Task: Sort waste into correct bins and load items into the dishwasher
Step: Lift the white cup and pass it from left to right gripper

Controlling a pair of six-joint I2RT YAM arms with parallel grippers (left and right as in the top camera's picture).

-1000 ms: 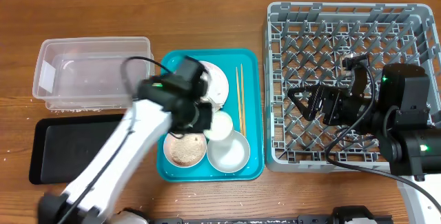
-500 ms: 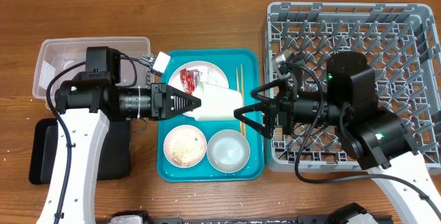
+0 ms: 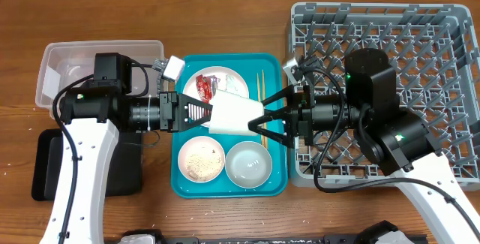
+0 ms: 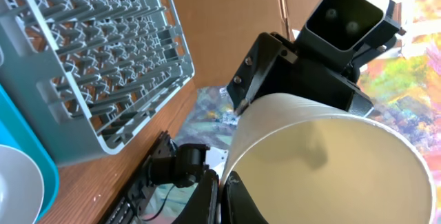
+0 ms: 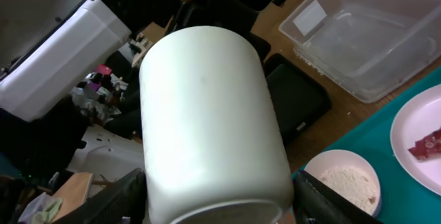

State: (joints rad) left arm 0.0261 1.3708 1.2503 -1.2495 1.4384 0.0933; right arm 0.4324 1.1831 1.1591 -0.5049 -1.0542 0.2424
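One bowl (image 3: pixel 201 161) of crumbs (image 3: pixel 199 165) in teal tray (image 3: pixel 228 58)

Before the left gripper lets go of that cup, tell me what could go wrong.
1. The right gripper has its jaws open around the cup. If the left gripper releases first, the cup could drop onto the empty bowl in the teal tray.
2. The cup lies sideways and looks smooth, so an off-centre pinch might slip or twist it.

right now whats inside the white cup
Nothing shows: the left wrist view looks into the cup and sees only bare white wall with a faint shadow. Its lower edge runs out of frame, so that bit is unseen.
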